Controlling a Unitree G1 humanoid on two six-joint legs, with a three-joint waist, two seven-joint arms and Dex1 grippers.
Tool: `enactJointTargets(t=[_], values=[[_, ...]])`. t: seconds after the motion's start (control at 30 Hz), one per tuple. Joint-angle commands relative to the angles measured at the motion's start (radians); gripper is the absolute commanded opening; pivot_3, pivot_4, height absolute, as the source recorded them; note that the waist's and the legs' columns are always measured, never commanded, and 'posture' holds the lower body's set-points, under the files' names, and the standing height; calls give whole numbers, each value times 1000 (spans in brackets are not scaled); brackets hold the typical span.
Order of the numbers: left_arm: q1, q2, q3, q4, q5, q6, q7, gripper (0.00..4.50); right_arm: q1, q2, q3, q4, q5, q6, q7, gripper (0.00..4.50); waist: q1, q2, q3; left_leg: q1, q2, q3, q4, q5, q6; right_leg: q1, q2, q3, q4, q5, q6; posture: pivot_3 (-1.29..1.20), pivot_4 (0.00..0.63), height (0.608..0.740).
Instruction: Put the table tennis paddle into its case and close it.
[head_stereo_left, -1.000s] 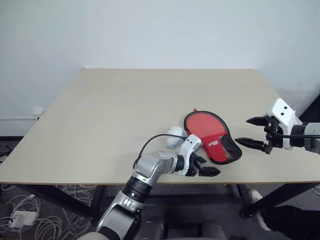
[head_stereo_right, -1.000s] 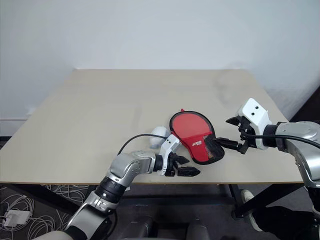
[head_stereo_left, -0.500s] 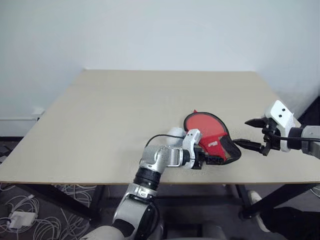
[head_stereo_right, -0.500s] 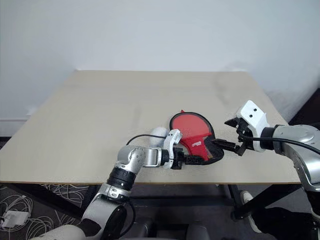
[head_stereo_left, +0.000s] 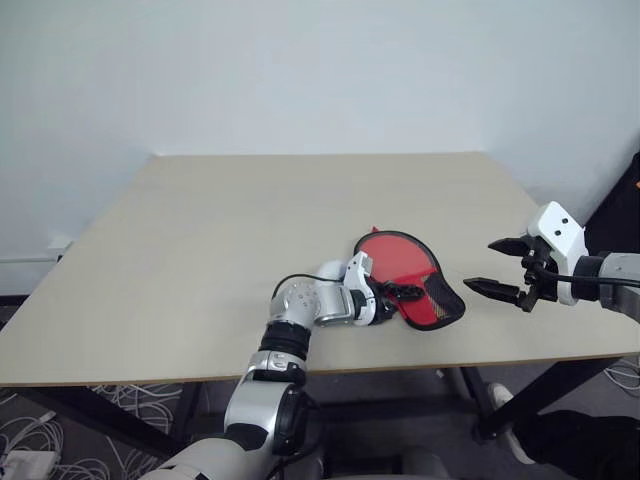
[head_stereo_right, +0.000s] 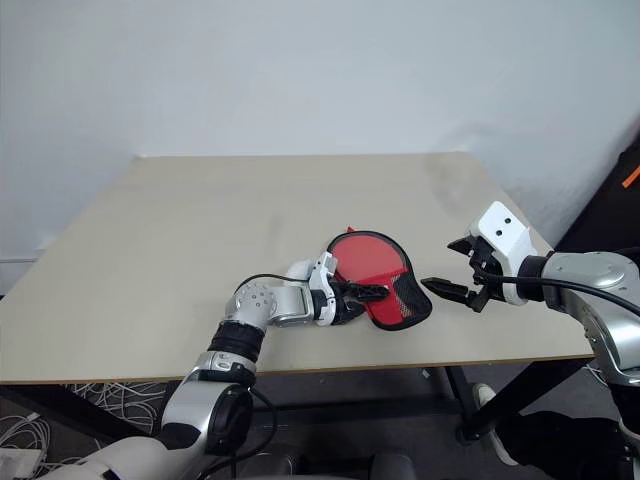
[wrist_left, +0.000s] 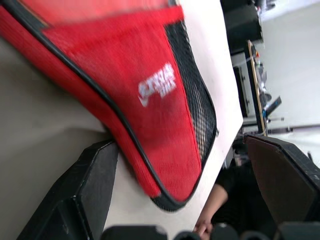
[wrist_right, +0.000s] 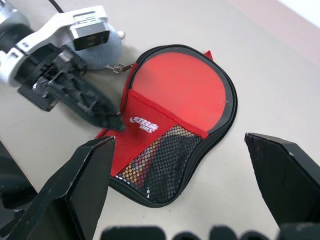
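The red case lies flat on the table, between both pincers. The left pincer, fingers spread wide, reaches over its near edge. The right pincer hovers just beside it, also wide open, holding nothing.

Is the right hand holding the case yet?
No, the right hand hangs open in the air beside the case, apart from it.

You've got a red case with black edging, a white logo and black mesh panel. Just beside the left hand, black-fingered with a white-silver wrist, sits a grey-blue fuzzy ball. Worktop is plain beige, wall white.
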Motion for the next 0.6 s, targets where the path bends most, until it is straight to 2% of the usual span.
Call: enactJointTargets(t=[0.03,0.43,0.53,0.6], values=[[-45,-152,29,82,40,-80,107,4316,-26,4,-25,-19,10,-1,-11,4500,1,0,0,0,0,0,0,0,0,0,0,0,0,0,0,0,0,698],[-48,-137,3,132,-2,-62,159,4316,-54,17,-8,-23,6,17,-20,4500,2,1,0,-2,0,0,0,0,0,0,0,-2,-1,0,0,0,0,698],[-48,-127,-8,145,-1,-46,165,3747,-62,20,-3,-25,6,21,-24,4500,2,1,0,-2,0,0,0,0,0,0,-1,-3,-1,0,-1,0,0,698],[-44,-115,-25,148,4,-26,158,2958,-65,21,-2,-28,8,24,-26,4500,2,1,0,-3,0,0,0,0,-1,0,-1,-4,-1,0,0,0,0,698]])
